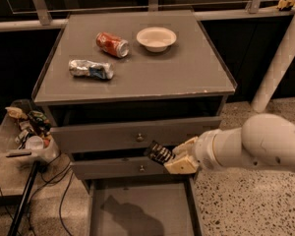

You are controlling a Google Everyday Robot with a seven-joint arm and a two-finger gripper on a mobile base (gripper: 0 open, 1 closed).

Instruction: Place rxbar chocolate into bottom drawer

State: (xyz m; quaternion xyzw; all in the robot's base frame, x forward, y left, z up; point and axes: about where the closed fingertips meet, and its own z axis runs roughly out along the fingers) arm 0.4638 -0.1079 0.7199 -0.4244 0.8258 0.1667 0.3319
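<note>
While my gripper point(173, 157) hangs in front of the cabinet point(147, 82), level with the middle drawer point(113, 167), its cream fingers point(183, 164) are clamped on the right end of the rxbar chocolate point(159, 152). The dark bar is tilted. Its free end points up and to the left, and it crosses the shadowed gap between the top drawer point(113, 137) and the middle one, just right of the two knobs.

Below me the bottom drawer point(157, 195) stands pulled out, a wide shallow tray whose grey floor carries only my shadow. The gripper shows over the tray's back right part, close to its right wall. How far in front of the middle drawer's face I am, I cannot tell.

My arm point(255, 146) reaches in from the right over the speckled floor point(236, 205), where there is free room beside the cabinet. A white post point(280, 63) leans well behind it. On the left, a clear bin point(24, 132) of odds and ends sits just beside the cabinet, with cables point(54, 186) and a dark stand leg point(22, 205) under it.

On the cabinet top, a red can point(112, 44), a crushed can point(91, 69) and a white bowl point(156, 38) lie well back from the front edge
</note>
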